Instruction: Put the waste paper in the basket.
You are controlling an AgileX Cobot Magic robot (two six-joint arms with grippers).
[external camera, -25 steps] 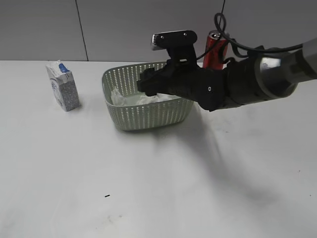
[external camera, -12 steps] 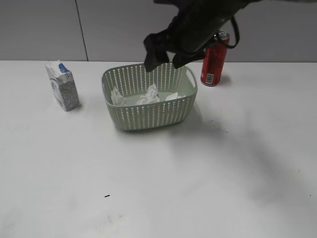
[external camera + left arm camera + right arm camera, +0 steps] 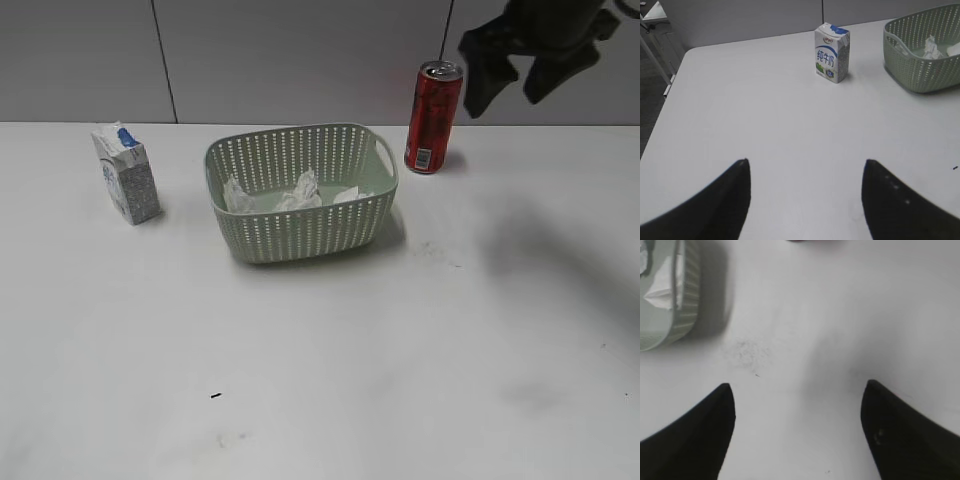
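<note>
Inside the basket (image 3: pixel 300 190) lay the waste paper (image 3: pixel 300 192), all three wads, while the right gripper (image 3: pixel 531 70), over the basket a second earlier, had risen away past the red can (image 3: pixel 432 117) with jaws wide and empty, the left gripper (image 3: pixel 805 192) likewise spread, so the task looked finished.

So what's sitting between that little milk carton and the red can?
The basket with the waste paper inside, seen in the exterior view.
</note>
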